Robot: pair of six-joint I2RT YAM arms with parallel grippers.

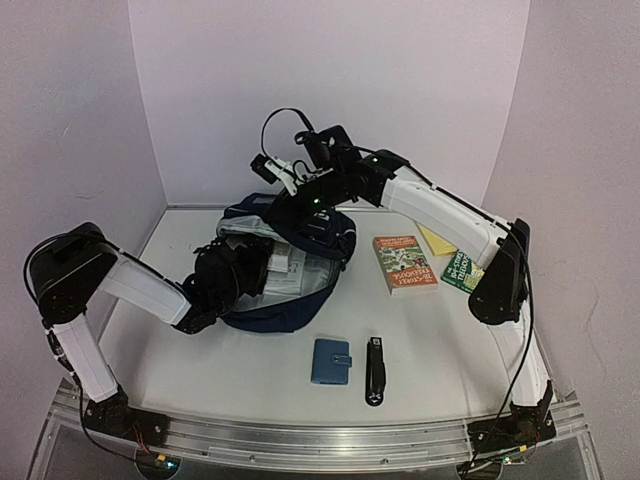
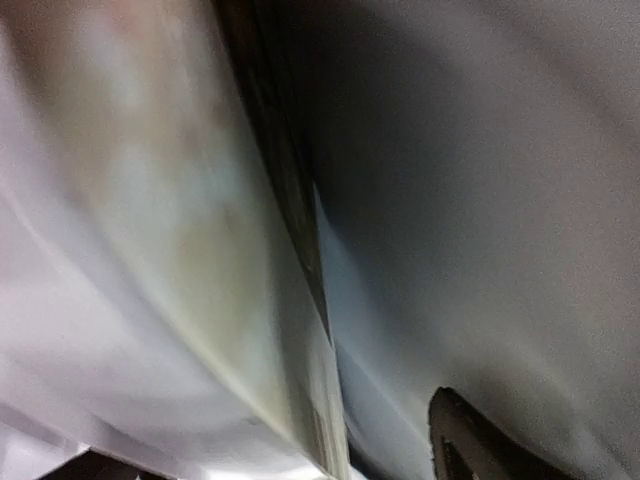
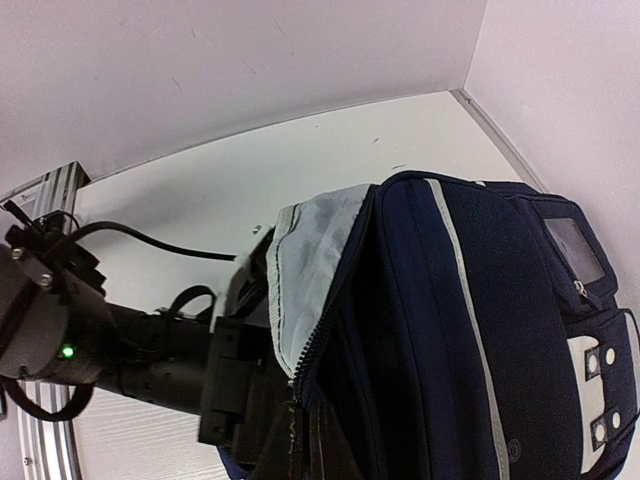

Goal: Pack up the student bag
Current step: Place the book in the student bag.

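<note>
The backpack (image 1: 285, 318) lies on the table (image 1: 200, 370) toward the back, a wallet (image 1: 331, 361) and a stapler (image 1: 375, 370) side by side before it, wallet on the left, while to its right lie two books (image 1: 404, 264) with a notepad (image 1: 437, 240) behind them.

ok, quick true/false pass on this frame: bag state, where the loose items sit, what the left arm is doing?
1. The student bag is zipped shut. False: it is open, its pale lining shows, and the left arm reaches into it.
2. The blue wallet lies on the table in front of the bag. True.
3. The red book is inside the bag. False: it lies on the table to the right of the bag, near a yellow pad and a green book.
4. The black tool lies flat just right of the wallet, not touching it. True.
</note>
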